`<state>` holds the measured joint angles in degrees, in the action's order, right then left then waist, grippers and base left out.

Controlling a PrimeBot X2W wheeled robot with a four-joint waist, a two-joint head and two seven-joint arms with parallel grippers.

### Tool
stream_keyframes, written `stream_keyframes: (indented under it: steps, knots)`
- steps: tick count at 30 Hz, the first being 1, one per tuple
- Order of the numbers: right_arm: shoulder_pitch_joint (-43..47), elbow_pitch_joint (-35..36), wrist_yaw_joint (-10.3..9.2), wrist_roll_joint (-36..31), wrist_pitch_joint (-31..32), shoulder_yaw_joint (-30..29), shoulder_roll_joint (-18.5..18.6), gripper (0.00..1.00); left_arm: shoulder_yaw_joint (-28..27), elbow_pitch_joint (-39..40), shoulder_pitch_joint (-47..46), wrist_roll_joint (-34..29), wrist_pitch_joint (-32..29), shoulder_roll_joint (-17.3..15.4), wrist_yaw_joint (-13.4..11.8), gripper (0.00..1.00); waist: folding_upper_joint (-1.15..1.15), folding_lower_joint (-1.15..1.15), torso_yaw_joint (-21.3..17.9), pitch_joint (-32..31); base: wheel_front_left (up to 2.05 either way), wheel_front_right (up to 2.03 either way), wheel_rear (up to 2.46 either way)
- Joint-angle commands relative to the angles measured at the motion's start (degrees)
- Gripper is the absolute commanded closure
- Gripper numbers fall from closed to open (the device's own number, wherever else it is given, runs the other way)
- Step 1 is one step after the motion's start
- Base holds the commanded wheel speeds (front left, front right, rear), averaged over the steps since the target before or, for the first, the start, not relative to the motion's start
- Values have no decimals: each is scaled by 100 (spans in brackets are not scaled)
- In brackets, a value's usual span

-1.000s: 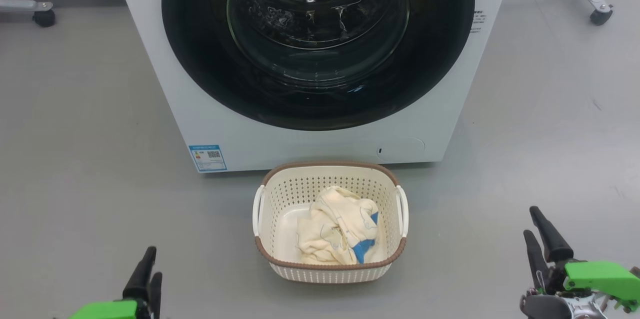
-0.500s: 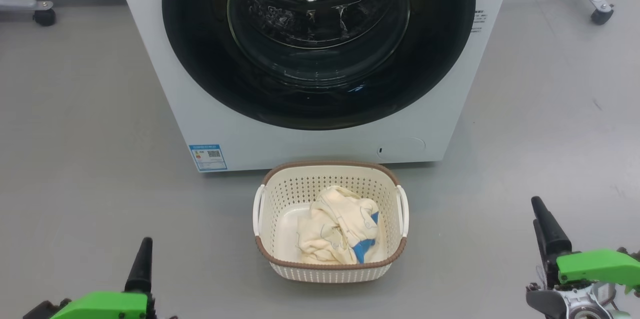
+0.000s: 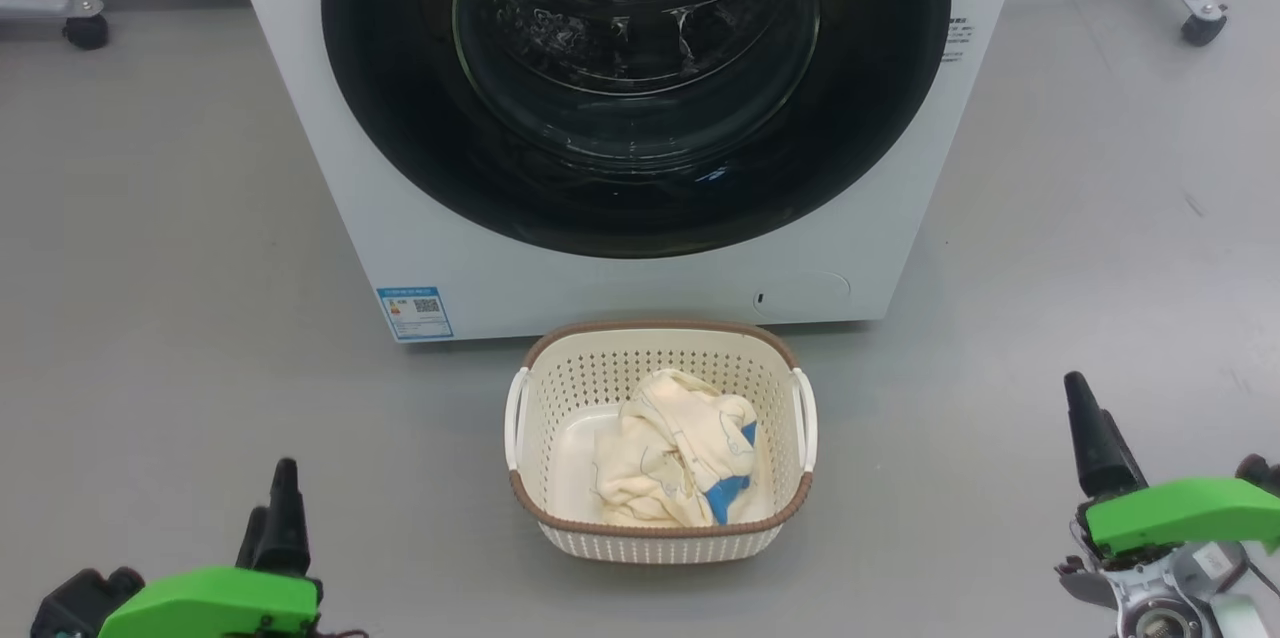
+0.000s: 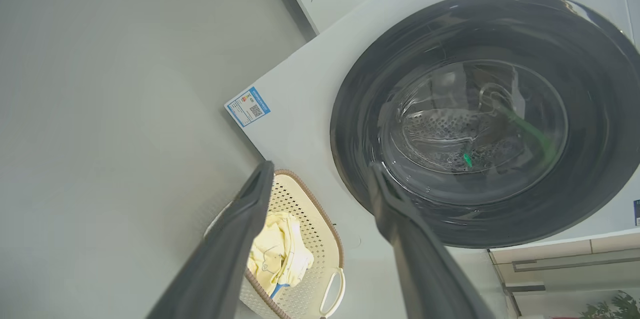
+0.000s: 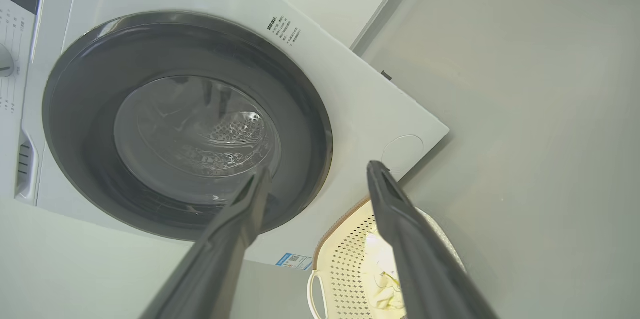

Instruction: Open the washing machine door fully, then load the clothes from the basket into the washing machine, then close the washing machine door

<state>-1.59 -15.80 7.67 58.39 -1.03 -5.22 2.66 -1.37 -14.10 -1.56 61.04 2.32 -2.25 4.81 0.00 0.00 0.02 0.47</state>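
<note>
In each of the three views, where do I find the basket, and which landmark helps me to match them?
Head view: the basket, lower centre.
Left wrist view: the basket, bottom edge, left of centre.
Right wrist view: the basket, bottom edge, right of centre.
Shared landmark: the blue label on the washing machine.

A: What carries everything here?

B: A smooth, pale grey floor point(image 3: 150, 268), with a few faint scuff marks on its right side.

A: And what stands on it?

B: A white washing machine point(image 3: 420, 218) at the far centre. Just in front of it, nearer, sits a small cream basket point(image 3: 660, 543) with a brown rim. Whether the two touch is unclear. At the far left is a black caster wheel point(image 3: 85, 30). At the far right is another caster point(image 3: 1200, 26) under a metal leg.
</note>
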Motion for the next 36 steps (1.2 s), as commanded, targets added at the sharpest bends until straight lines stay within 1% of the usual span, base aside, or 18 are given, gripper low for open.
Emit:
stream_keyframes:
  steps: [1, 7, 8, 17, 23, 36]
  knots:
    - [-312, 243, -8, -257, -82, 50, 154, 0, -67, 248, -329, -234, 79, -64, -26, 0, 0, 0, -1, 2, 0, 0, 0]
    - [-334, 290, -9, -1040, -209, 73, 177, 0, -14, 332, -350, -918, 181, -87, -67, 0, 0, 0, -5, 8, 0, 0, 0]
    - [-334, 290, -9, -1040, -209, 73, 177, 0, -14, 332, -350, -918, 181, -87, -67, 0, 0, 0, -5, 8, 0, 0, 0]
    - [-364, 390, -10, -2085, -352, 73, 129, 0, 72, 426, -375, -1845, 335, -125, -186, 0, 0, 0, -9, 21, 0, 0, 0]
    - [-391, 442, -11, -2685, -405, 195, 112, 0, 144, 471, -384, -2407, 455, -138, -241, 0, 0, 0, 4, 33, 0, 0, 0]
    - [-378, 586, -13, -3663, -494, 447, 81, 0, 238, 399, -412, -3170, 676, -118, -282, 0, 0, 0, 35, 19, 0, 0, 0]
